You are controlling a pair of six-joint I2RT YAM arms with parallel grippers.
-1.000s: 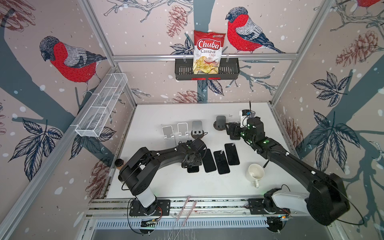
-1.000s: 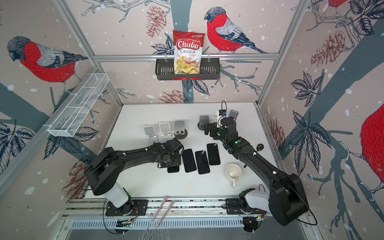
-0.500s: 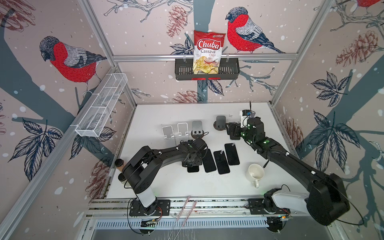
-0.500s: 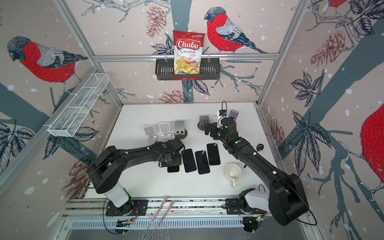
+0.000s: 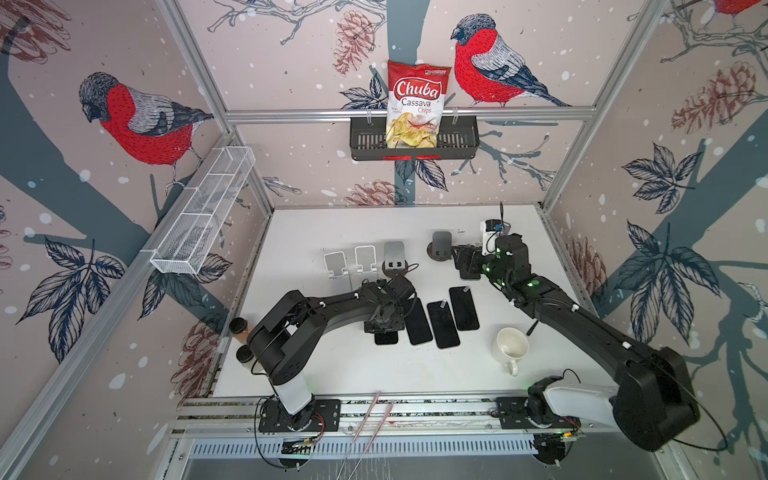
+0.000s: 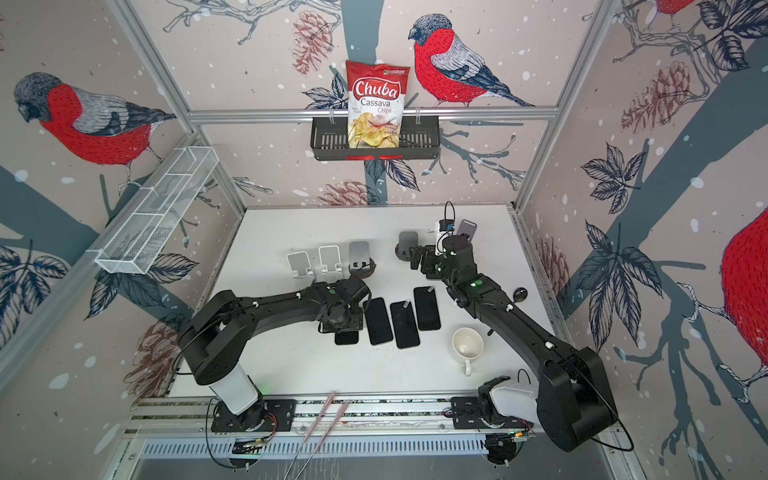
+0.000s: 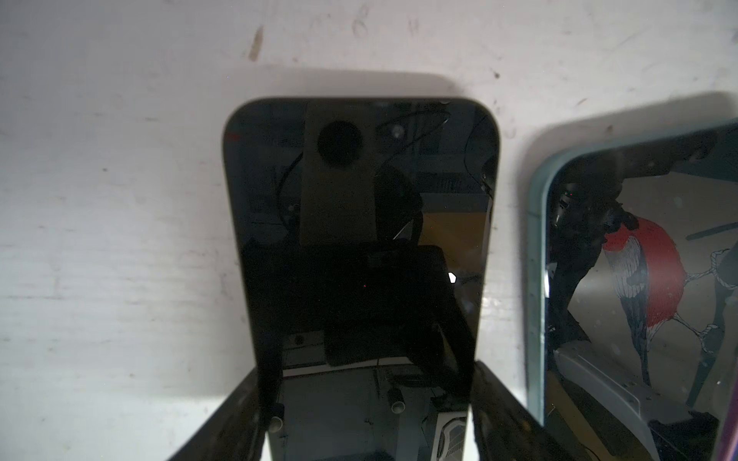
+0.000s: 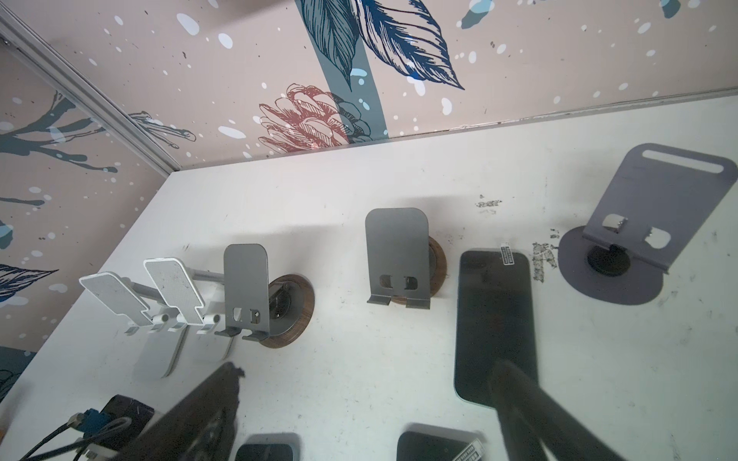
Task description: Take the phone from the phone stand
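The left wrist view showed a dark phone [image 7: 359, 223] lying flat on the white table [image 7: 100, 239], its near end between the two fingers [image 7: 223, 423] of the left gripper [image 7: 369, 415]. The fingers stood close against the phone's long edges — narrowed around it, though whether they truly pressed on it could not be told. Just beside it lay a second phone [image 7: 639, 287] with a pale blue rim, its glass mirroring the bird wallpaper.

In both top views the left gripper [image 5: 384, 328] sat low over the leftmost phone [image 5: 386, 338] of a row of four on the table, with the other three [image 5: 442, 324] side by side toward the right arm. Behind the row stood the stands: two white [image 5: 349, 262], and two grey [image 5: 394, 255] on round bases.

The right gripper [image 5: 463, 259] hovered above the table near the rightmost grey stand [image 5: 440, 245], jaws spread wide with nothing between them. In the right wrist view every stand [image 8: 397, 255] in sight stood bare — a phone [image 8: 495, 319] lay flat in front of them. A white mug [image 5: 511, 345] stood near the front, well apart from the phones.
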